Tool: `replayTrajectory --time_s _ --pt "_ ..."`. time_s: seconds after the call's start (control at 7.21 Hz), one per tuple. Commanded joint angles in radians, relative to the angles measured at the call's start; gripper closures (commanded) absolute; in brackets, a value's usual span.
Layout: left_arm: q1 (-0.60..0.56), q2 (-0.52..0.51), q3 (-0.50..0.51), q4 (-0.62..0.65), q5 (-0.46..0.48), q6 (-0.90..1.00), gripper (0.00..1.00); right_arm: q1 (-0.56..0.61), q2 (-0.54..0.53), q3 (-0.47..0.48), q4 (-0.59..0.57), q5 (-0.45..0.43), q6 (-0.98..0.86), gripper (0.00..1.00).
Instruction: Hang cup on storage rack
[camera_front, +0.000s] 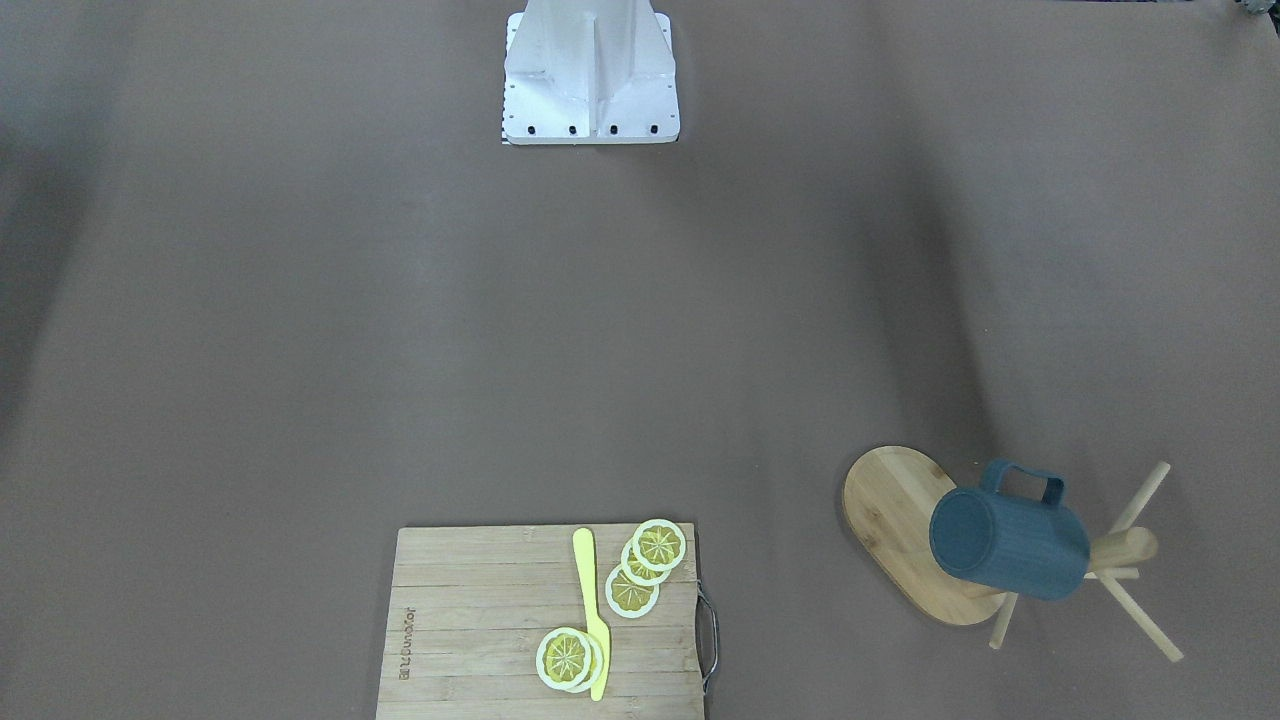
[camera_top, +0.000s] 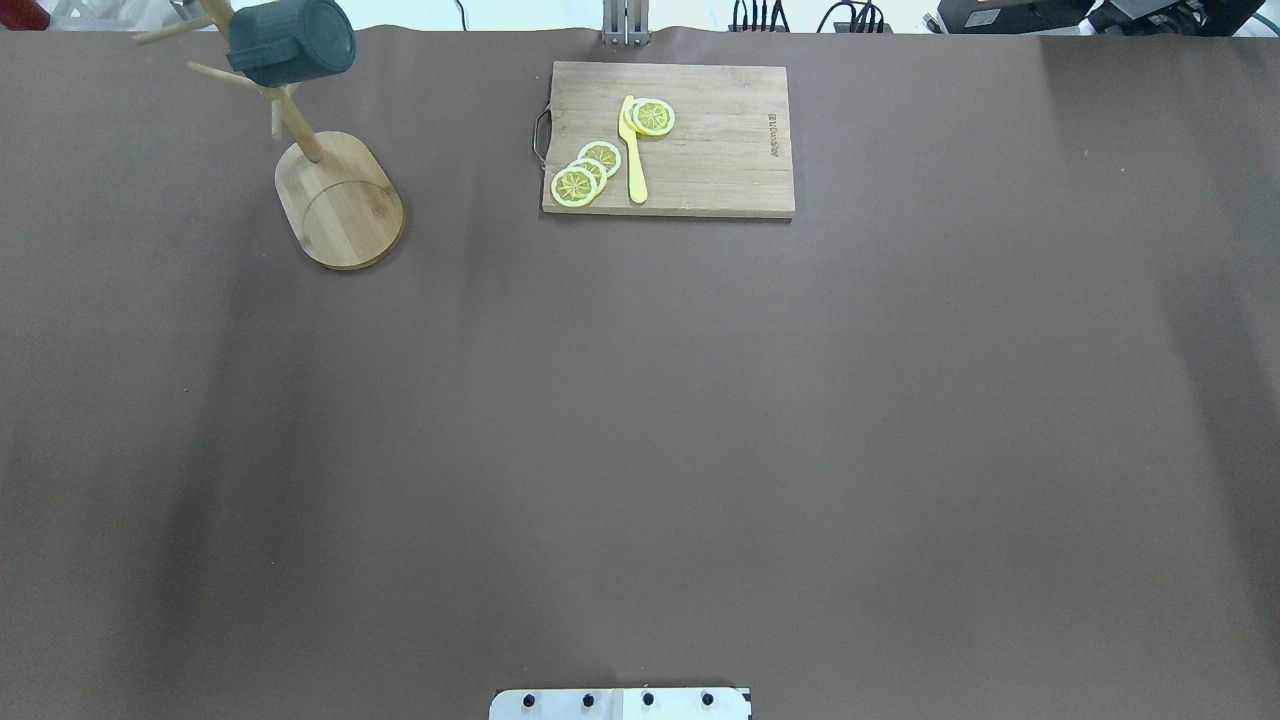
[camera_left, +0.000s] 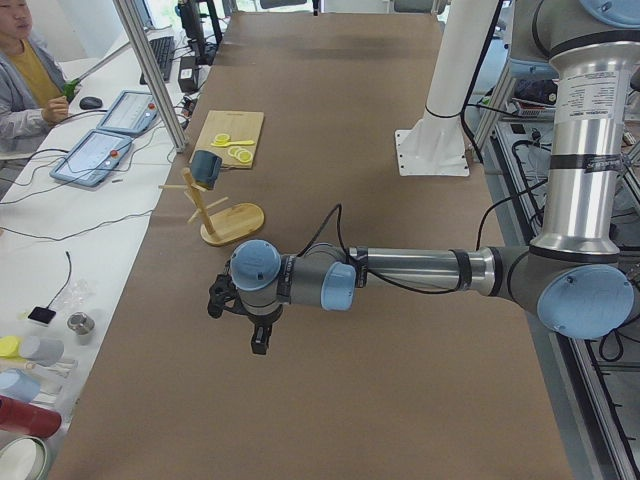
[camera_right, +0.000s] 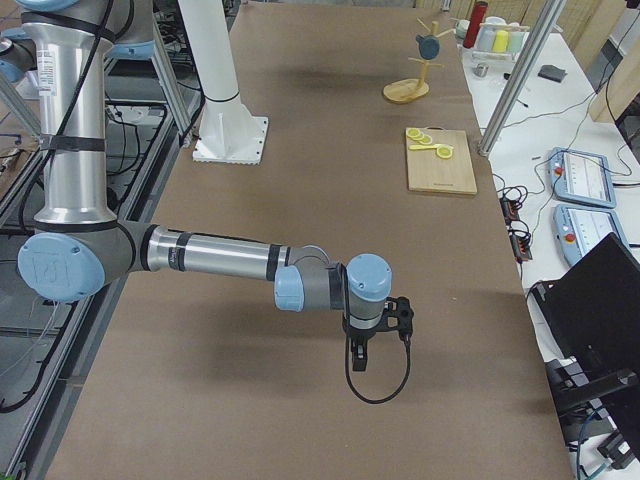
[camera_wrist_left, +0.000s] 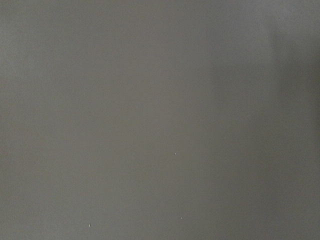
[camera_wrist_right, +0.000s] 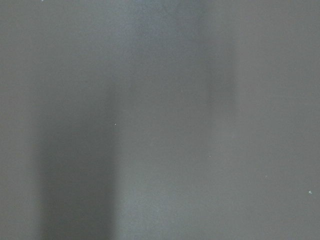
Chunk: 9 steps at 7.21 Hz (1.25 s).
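Observation:
The dark teal cup (camera_front: 1005, 540) sits with its mouth over a peg of the bamboo storage rack (camera_front: 885, 500), lying sideways high on the post. In the overhead view the cup (camera_top: 290, 42) and rack (camera_top: 340, 200) stand at the far left corner. They also show in the left view, cup (camera_left: 207, 168) and rack (camera_left: 232, 222), and small in the right view, cup (camera_right: 429, 46). My left gripper (camera_left: 260, 346) hangs over bare table well short of the rack. My right gripper (camera_right: 358, 360) hangs over the table's other end. I cannot tell whether either is open or shut.
A slatted cutting board (camera_top: 720, 150) with lemon slices (camera_top: 585, 172) and a yellow knife (camera_top: 633, 150) lies at the far middle. The robot's white base (camera_front: 590, 75) stands at the near edge. An operator (camera_left: 25, 70) sits beyond the far edge.

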<state>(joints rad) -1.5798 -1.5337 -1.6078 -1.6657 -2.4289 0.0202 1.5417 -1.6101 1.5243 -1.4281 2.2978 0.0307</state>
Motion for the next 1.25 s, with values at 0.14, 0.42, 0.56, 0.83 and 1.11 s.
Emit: replayTrajectory --time_s 0.14,0.42,0.56,0.83,1.11 --pt "-0.003 0.107 -0.052 -0.045 0.034 0.020 0.02 0.000 -0.005 -0.003 0.000 0.009 0.000 0.00" --pt "0.004 0.096 -0.047 -0.037 0.088 0.017 0.02 0.000 -0.007 -0.001 0.000 0.009 0.000 0.00" --pt "0.006 0.096 -0.038 -0.036 0.086 0.009 0.02 0.000 -0.005 -0.007 0.000 0.008 0.000 0.00" --pt "0.007 0.096 -0.037 -0.023 0.086 0.007 0.02 0.000 -0.008 -0.010 0.000 0.008 0.000 0.00" --pt "0.009 0.069 -0.040 0.087 0.042 0.007 0.02 0.000 -0.014 -0.009 0.000 0.008 0.000 0.00"
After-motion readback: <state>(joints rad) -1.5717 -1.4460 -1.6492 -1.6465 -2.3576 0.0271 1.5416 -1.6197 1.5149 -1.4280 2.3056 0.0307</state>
